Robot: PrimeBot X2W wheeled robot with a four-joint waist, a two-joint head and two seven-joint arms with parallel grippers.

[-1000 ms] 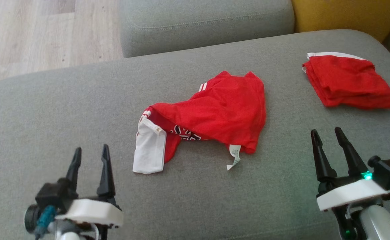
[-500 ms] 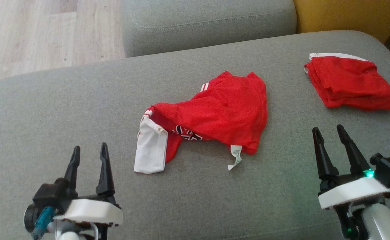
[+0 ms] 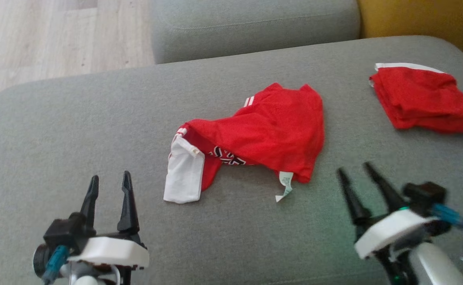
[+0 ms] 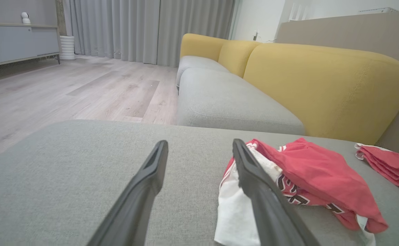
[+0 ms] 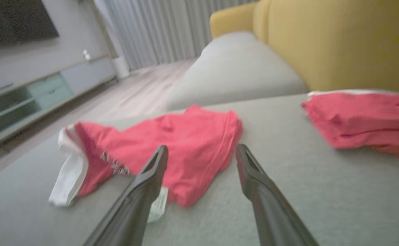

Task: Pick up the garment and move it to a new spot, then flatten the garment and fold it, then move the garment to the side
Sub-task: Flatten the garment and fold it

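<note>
care tag (image 3: 285, 180) print illegible, lettering (image 3: 228, 156) on garment (image 3: 271, 134) unreadable

Soft daylight, right wrist view blurred

We see a grey cushion (image 3: 77, 130). A crumpled garment (image 3: 271, 134) lies at its middle; a folded cloth (image 3: 425, 99) lies well apart, rightward.

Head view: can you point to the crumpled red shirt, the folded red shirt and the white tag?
crumpled red shirt (image 3: 271, 134), head view, middle of its red cloth.
folded red shirt (image 3: 425, 99), head view, middle of its top layer.
white tag (image 3: 286, 181), head view, its upper half.
</note>
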